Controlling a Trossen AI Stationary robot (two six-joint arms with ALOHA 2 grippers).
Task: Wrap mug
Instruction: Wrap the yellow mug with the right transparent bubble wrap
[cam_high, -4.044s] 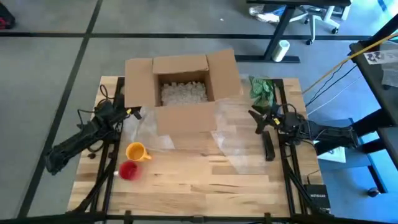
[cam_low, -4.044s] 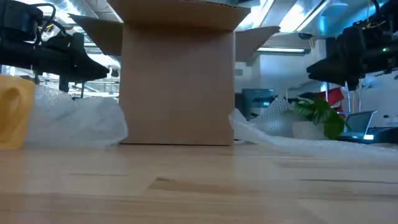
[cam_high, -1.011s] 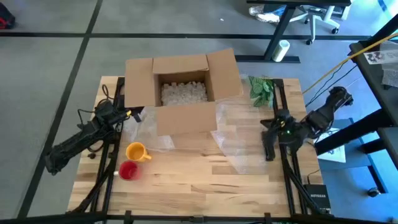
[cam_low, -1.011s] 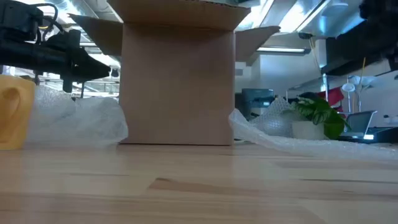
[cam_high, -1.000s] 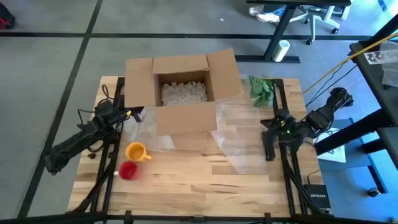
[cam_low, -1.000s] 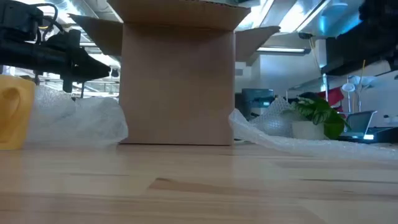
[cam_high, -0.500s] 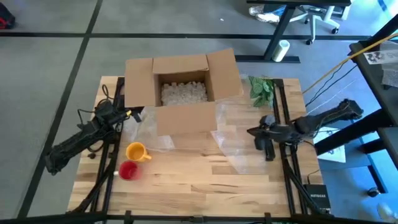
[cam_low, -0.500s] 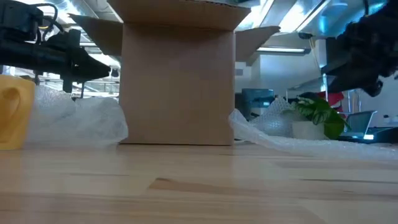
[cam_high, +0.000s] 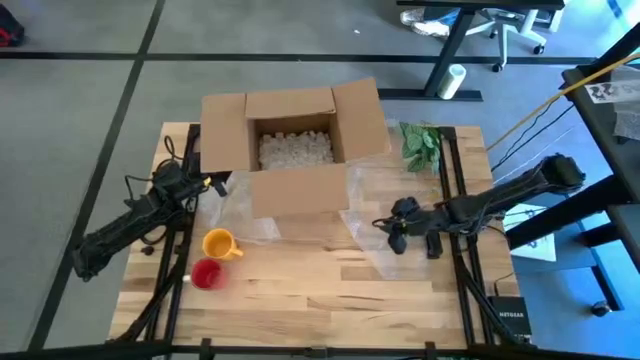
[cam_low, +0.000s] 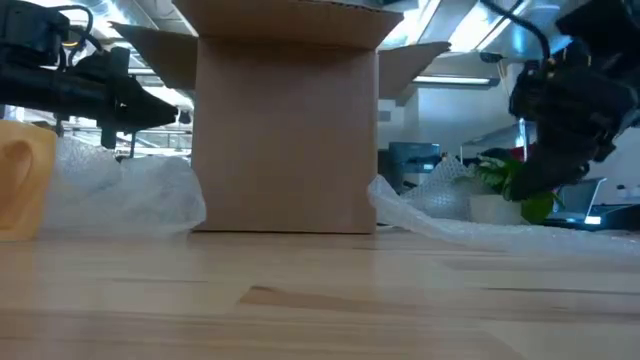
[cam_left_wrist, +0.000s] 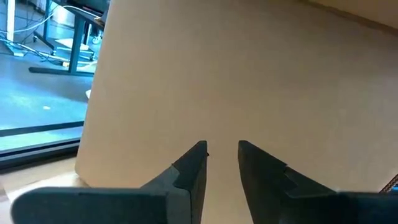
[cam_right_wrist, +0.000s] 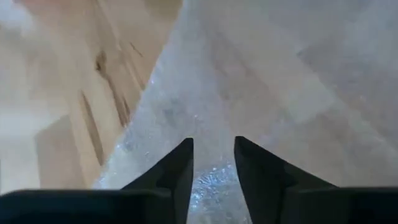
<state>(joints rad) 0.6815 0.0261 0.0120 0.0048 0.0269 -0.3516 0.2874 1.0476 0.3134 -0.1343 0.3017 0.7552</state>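
A yellow mug (cam_high: 219, 243) stands upright on the wooden table at the near left, with a red cup (cam_high: 206, 273) just in front of it. One clear bubble wrap sheet (cam_high: 385, 250) lies flat right of centre. A second, crumpled sheet (cam_high: 240, 215) rests against the box's near left corner. My right gripper (cam_high: 386, 232) hovers over the flat sheet (cam_right_wrist: 205, 106), tilted down, open by a narrow gap, with nothing between its fingers. My left gripper (cam_high: 218, 181) waits at the left, pointing at the cardboard box's wall (cam_left_wrist: 236, 74), its fingers slightly open (cam_left_wrist: 222, 149).
An open cardboard box (cam_high: 295, 145) filled with packing peanuts stands at the far centre, flaps spread. A small green plant (cam_high: 420, 145) sits at the far right. Bare wood lies along the near edge (cam_high: 320, 300).
My right gripper has swung from the table's right edge toward the left, out over the flat bubble wrap sheet. It has also come lower and tipped down toward the sheet. The mug, the cup and both sheets have stayed where they were.
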